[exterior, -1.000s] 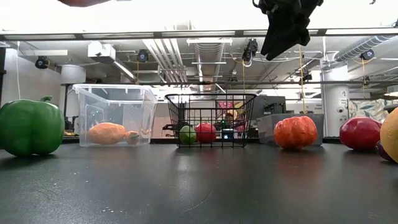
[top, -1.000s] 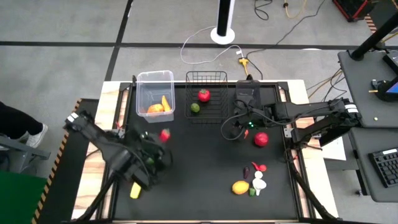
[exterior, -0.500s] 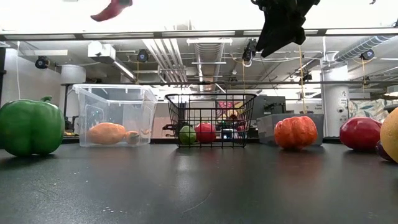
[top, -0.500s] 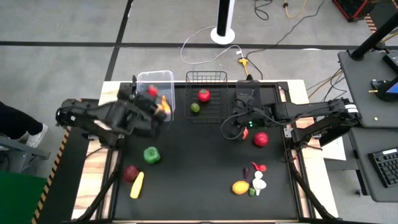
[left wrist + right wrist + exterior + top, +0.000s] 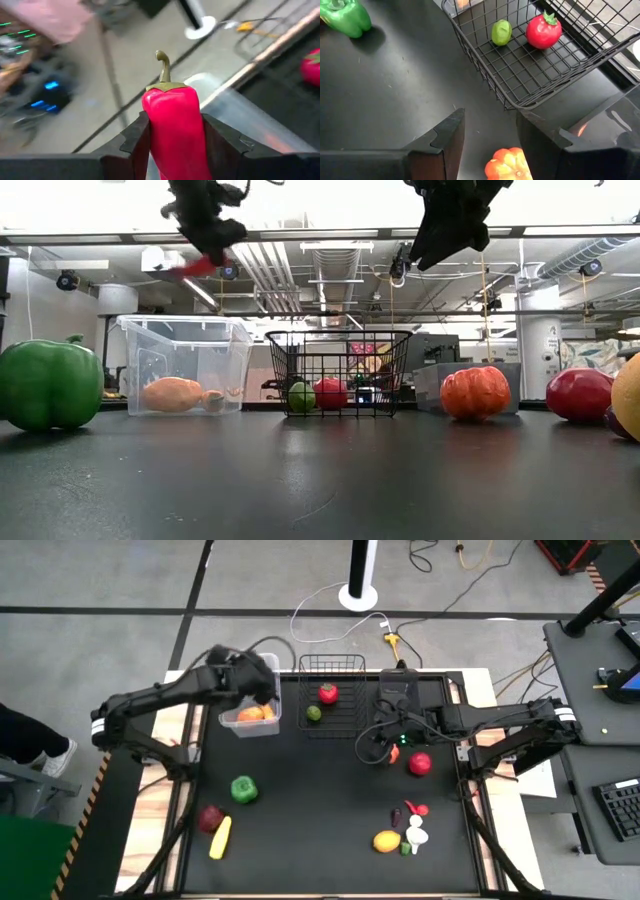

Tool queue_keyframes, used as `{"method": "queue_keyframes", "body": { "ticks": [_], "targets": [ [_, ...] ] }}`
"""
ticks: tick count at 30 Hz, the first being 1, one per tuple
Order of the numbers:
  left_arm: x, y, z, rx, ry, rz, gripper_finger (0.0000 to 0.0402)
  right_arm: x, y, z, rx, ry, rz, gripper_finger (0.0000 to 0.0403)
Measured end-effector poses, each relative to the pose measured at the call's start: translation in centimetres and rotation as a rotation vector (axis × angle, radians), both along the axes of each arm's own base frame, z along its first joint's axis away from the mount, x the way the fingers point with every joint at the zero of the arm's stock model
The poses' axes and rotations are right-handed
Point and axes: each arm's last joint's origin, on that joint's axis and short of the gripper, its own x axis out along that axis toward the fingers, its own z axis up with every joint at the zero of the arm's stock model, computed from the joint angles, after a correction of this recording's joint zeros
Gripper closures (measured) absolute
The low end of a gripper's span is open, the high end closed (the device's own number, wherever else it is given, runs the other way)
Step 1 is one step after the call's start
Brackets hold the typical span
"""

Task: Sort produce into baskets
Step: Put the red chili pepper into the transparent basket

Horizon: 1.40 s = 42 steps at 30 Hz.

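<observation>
Red chili pepper (image 5: pixel 176 127) held above clear tub (image 5: pixel 250 690).

Both arms were matte black with chunky joints, white bands near the bases, loose black cabling.

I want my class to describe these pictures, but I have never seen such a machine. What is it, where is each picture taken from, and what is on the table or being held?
Two robot arms work at a black table. One picture looks down from above, one looks level across the tabletop, and two come from cameras on the arms' wrists. The left end effector is shut on a red pepper, above the clear tub. The right end effector hangs open over an orange pumpkin beside the wire basket. A green pepper and other toy produce lie scattered on the table.
</observation>
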Motion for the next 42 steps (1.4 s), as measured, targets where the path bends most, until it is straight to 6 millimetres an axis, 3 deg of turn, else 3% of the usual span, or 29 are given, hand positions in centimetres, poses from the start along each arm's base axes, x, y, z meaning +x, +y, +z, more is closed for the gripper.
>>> {"method": "queue_keyframes", "body": {
  "ticks": [7,16,24,37,42],
  "targets": [
    [-0.3,4.2,-2.4,-0.104,-0.052,-0.07,0.0267,0.0,0.0,0.0,0.0,0.0,0.0,0.0234],
    [-2.3,7.2,-5.8,-0.215,0.016,-0.115,0.0267,0.0,0.0,0.0,-0.003,0.001,0.004,0.0234],
    [-3.4,8.2,-6.7,-0.289,0.01,-0.133,0.0267,0.0,0.0,0.0,-0.003,0.001,0.004,0.0234],
    [-3.5,8.2,-6.8,-0.295,-0.004,-0.117,0.0266,0.1,0.0,0.0,-0.003,-0.006,0.004,0.0234],
    [-3.6,8.2,-6.9,-0.295,-0.015,-0.097,0.0244,0.1,0.0,0.0,-0.003,-0.006,0.003,0.0234]
  ]
}}
